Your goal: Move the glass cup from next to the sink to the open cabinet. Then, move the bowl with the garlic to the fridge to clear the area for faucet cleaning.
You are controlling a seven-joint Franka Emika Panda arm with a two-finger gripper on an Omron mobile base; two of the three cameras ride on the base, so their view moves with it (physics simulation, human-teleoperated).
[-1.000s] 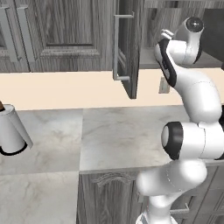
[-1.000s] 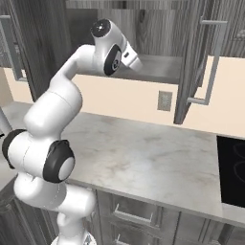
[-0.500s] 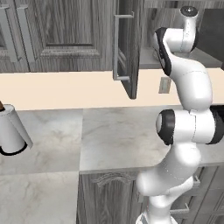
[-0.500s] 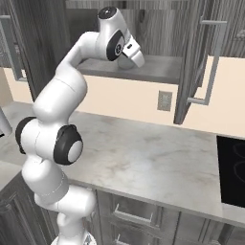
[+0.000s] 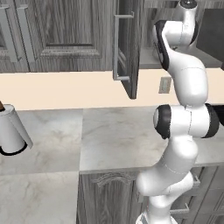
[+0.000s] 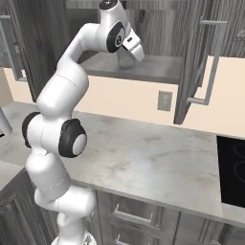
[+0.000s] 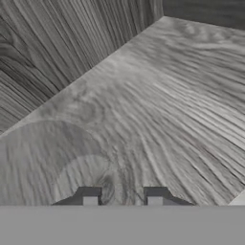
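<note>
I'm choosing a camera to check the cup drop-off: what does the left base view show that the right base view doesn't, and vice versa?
Left base view's own: the paper towel roll, whole, on the left of the counter; a pale sliver at the other view's left edge may be it. Right base view's own: the cup standing on the cabinet shelf, and a black cooktop. Shared: the arm, the open door, the outlet, the counter.

Glass cup [image 6: 125, 59] on cabinet [image 6: 153, 71] shelf.
</note>
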